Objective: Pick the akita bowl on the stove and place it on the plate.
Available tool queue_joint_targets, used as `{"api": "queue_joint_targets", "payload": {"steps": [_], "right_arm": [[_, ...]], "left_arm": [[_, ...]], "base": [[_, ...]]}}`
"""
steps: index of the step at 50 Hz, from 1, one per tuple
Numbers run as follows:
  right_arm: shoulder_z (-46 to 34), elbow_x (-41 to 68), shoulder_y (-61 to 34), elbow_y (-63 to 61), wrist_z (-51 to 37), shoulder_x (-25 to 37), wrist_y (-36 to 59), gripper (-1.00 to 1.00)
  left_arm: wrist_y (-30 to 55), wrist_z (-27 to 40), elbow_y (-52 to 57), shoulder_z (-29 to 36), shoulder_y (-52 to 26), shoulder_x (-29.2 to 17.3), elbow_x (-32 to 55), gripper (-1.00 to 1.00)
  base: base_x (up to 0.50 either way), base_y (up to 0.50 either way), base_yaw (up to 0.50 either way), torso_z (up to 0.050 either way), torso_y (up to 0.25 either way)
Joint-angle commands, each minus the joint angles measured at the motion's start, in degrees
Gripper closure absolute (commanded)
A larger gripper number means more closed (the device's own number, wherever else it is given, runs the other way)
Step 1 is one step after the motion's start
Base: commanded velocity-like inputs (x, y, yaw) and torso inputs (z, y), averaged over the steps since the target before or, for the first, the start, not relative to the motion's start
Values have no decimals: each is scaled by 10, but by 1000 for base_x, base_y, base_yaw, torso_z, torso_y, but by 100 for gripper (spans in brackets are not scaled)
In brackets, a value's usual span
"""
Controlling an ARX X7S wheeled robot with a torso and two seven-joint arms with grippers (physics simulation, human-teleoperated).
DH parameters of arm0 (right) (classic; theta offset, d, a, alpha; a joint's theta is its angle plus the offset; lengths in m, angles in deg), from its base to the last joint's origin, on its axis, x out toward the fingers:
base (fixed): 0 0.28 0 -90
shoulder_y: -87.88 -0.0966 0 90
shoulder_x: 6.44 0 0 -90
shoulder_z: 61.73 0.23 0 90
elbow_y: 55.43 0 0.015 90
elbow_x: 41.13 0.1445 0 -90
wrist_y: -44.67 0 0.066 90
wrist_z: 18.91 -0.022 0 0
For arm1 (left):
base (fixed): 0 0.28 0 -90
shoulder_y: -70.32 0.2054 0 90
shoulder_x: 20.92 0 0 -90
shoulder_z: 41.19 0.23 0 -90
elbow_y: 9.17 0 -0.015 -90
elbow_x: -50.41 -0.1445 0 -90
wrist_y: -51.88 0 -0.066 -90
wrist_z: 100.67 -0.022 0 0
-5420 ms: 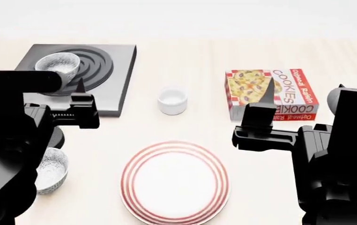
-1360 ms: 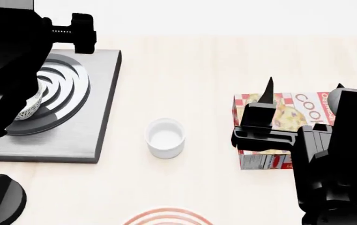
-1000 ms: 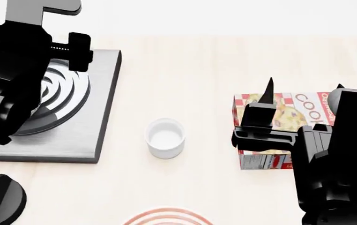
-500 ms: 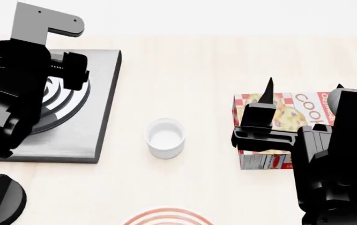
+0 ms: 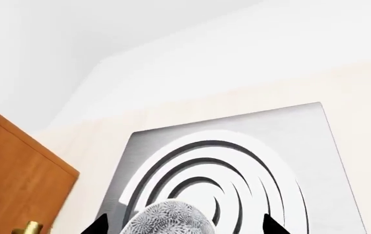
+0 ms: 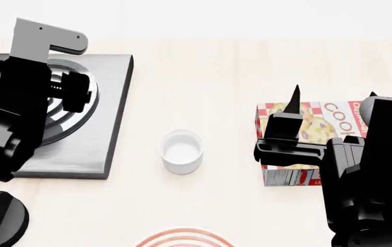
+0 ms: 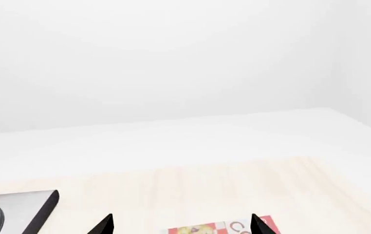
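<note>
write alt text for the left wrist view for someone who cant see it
A patterned akita bowl sits between two black fingertips at the frame's lower edge, over the stove and its burner rings. A wooden cabinet stands beside the stove.

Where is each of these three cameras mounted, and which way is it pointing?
Head view: on the robot's head, looking down over the table; both black arms show, with the cup between.
Left wrist view: near the left gripper, facing the stove and the akita bowl between its fingertips.
Right wrist view: near the right gripper, facing the far wall.
Shared: the stove and the cookie box appear in both head and right wrist views.
</note>
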Motion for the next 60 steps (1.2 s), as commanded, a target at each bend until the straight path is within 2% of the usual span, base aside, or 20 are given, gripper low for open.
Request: {"api": "queue_joint_targets", "payload": {"steps": [1, 60], "right_arm": [[-3, 0, 3, 5, 0, 2, -9, -100], [-5, 20, 1, 4, -16, 10, -6, -100]], "left_arm": [[12, 12, 0, 2, 6, -2, 0, -100], [14, 16, -24, 21, 36, -8, 0, -100]], "base": [[0, 0, 0, 0, 0], [0, 0, 0, 0, 0]]}}
